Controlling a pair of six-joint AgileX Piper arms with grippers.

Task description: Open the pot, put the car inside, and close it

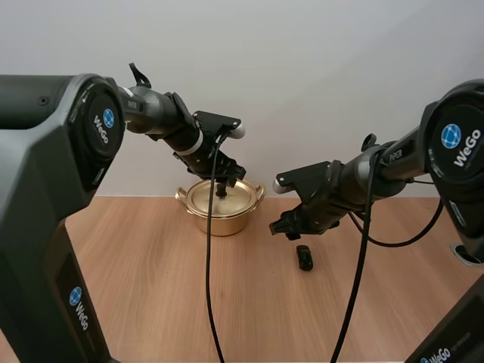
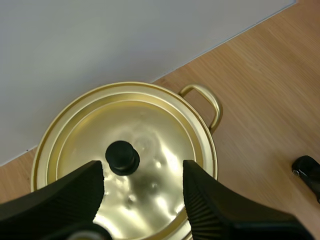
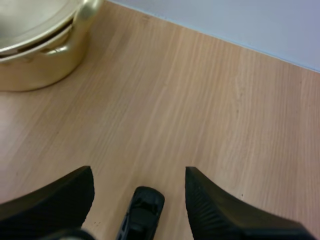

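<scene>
A golden pot (image 1: 223,218) stands at the back of the table with its lid (image 1: 221,195) on, a black knob (image 2: 122,157) at the centre. My left gripper (image 1: 221,180) hovers open just above the lid; in the left wrist view its fingers (image 2: 75,192) stand apart on either side of the knob, not touching it. A small black toy car (image 1: 304,257) lies on the wood to the right of the pot. My right gripper (image 1: 291,227) is open a little above and left of the car, which shows between its fingers (image 3: 220,205) as the car (image 3: 142,210).
The pot has two side handles, one towards the car (image 2: 207,102). A pale wall rises right behind the pot. Bare wooden table (image 1: 189,295) stretches in front of the pot and the car.
</scene>
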